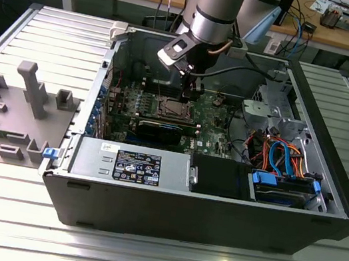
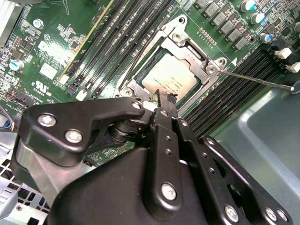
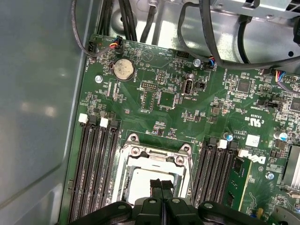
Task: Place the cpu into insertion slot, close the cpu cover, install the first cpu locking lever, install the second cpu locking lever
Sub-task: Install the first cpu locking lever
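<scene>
The end effector (image 2: pixel 162 97), pressed together, seems to touch the cpu (image 2: pixel 171 79) lying flat, metal top up.

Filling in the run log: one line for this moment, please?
cpu: seated | cpu cover: down over it | hand: shut, tips at cover's edge

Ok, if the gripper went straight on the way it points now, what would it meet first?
Most likely the cpu, on its pale top inside the frame of the cpu cover. In both wrist views the gripper, fingertips together, aims at it. How much gap remains is unclear.
</scene>
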